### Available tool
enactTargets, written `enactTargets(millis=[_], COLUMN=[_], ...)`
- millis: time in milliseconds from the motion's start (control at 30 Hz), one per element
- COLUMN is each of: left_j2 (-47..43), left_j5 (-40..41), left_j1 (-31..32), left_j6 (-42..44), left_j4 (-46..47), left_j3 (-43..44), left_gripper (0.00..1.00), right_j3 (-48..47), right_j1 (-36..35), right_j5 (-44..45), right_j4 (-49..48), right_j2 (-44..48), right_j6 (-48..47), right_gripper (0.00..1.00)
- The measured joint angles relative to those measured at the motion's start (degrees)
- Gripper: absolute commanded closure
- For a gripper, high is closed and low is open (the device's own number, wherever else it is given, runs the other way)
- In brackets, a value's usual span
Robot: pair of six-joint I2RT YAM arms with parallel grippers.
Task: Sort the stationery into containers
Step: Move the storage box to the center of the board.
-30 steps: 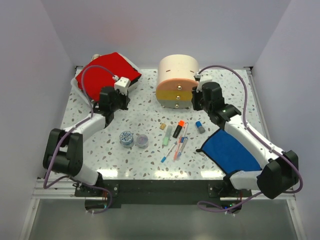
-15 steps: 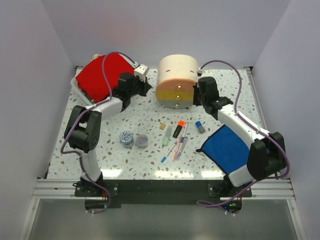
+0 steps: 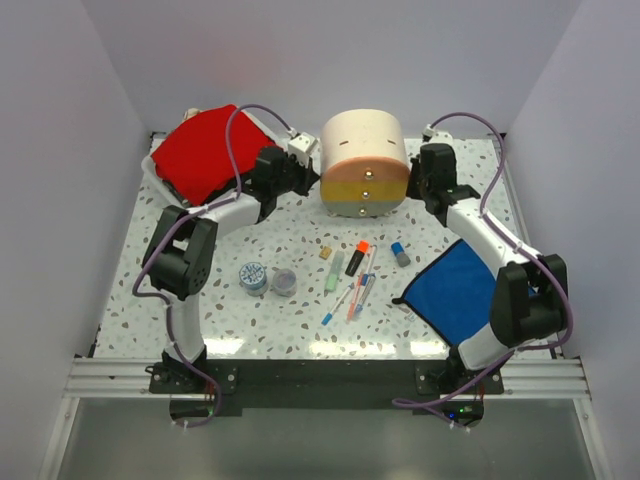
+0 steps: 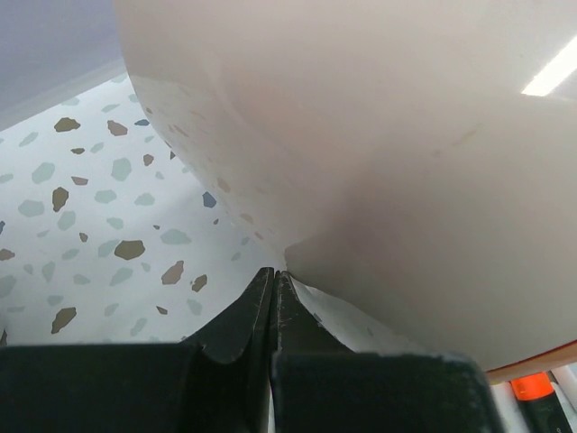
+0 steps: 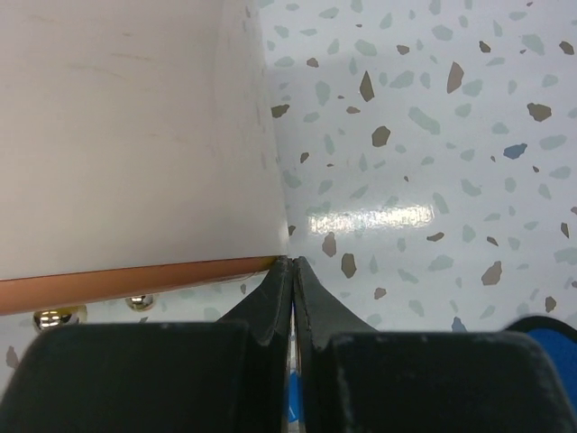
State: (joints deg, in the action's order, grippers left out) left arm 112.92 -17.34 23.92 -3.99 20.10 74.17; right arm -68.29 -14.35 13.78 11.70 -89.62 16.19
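Note:
The cream drum (image 3: 364, 150), with orange and yellow knobbed drawers, stands at the back centre. My left gripper (image 3: 314, 177) is shut and empty, its tips (image 4: 273, 273) against the drum's left wall (image 4: 379, 135). My right gripper (image 3: 411, 184) is also shut and empty, its tips (image 5: 290, 262) at the drum's right lower edge (image 5: 126, 135). The white case with a red top (image 3: 205, 152) lies at the back left. Stationery lies loose mid-table: orange-black highlighter (image 3: 356, 258), pale green marker (image 3: 333, 271), thin pens (image 3: 352, 295), two tape rolls (image 3: 253, 276) (image 3: 284, 281), tan cube (image 3: 326, 253), blue-grey stub (image 3: 400, 253).
A flat blue cloth (image 3: 458, 292) lies at the front right, under the right arm's forearm. White walls close in the table on three sides. The drum's gold knobs (image 5: 54, 317) face the front.
The left arm swung inward to the drum's left side, and the right gripper moved right and back to its right side. The right gripper shut. The drum shifted slightly to the right.

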Motion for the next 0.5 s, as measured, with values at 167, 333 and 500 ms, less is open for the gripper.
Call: enactTargets(millis=[167,333,500], left_j2=[0.0,0.0,0.0], left_j5=[0.11,0.07,-0.09], left_j1=[0.2,0.83,2.51], left_j6=[-0.31,-1.44,-1.64], left_j4=[-0.04,-0.02,-0.02], left_j3=[0.0,0.0,0.0], left_gripper=[1.0,1.0,1.0], right_j3=[-0.31,-0.09,0.07], right_j1=[0.22,0.15,0.11], right_j5=[-0.96,-1.51,-3.13], right_j4=[1.05,1.16,1.18], right_j2=[0.15,0.9,0.94], right_j6=[0.02,-0.24,-0.35], right_gripper=[1.0,1.0,1.0])
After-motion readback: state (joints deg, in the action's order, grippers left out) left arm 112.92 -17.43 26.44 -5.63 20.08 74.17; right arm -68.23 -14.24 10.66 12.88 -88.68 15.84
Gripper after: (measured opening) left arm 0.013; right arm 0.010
